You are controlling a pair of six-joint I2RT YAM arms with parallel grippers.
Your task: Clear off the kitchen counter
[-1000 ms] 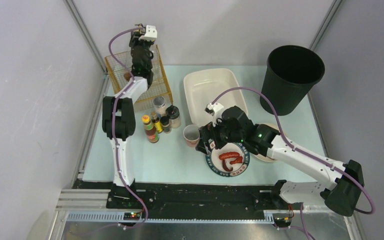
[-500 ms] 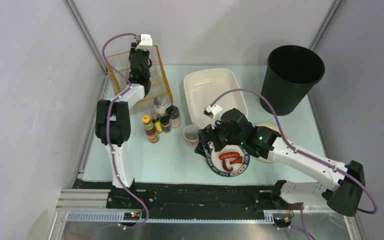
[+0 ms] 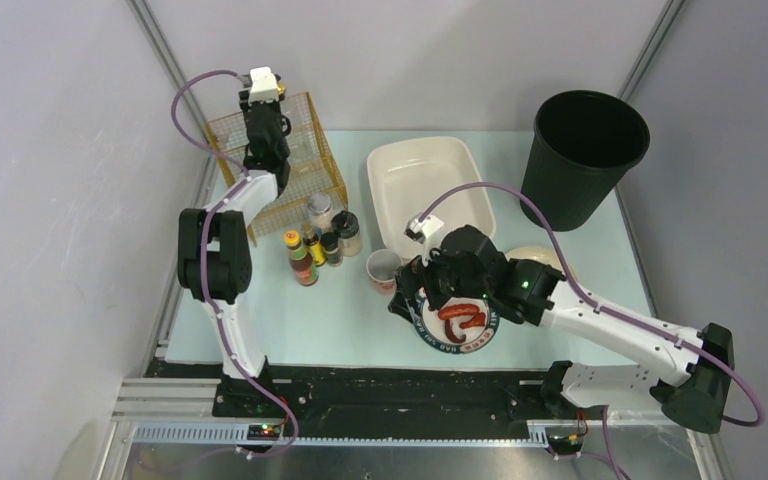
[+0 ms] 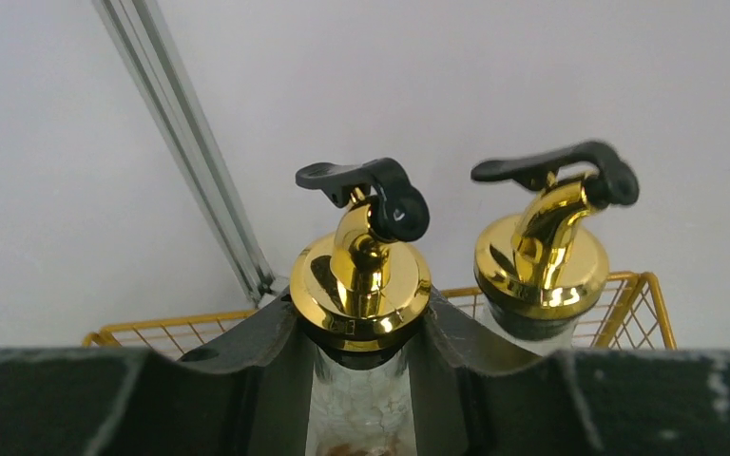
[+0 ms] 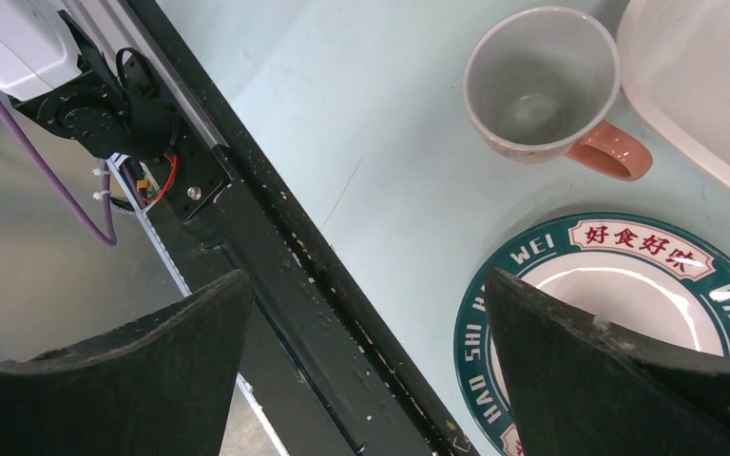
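Only the left wrist view shows the left gripper [image 4: 361,356] clenched on a gold-capped glass bottle [image 4: 361,285], with a twin bottle [image 4: 537,266] just beside it, above the wire basket [image 4: 642,290]. Overhead, that arm is raised at the far-left corner. Kitchen counter [image 3: 330,315]: pale mint, matte, rail-framed, under both arms. Right arm raised, right gripper [image 5: 366,285] spread wide and empty at the plate [image 5: 532,275] rim, near the mug [image 5: 542,85].

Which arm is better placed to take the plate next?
Right. The right gripper, open, hovers at the plate rim beside the mug; the left gripper is shut on a gold-capped bottle at the wire basket.
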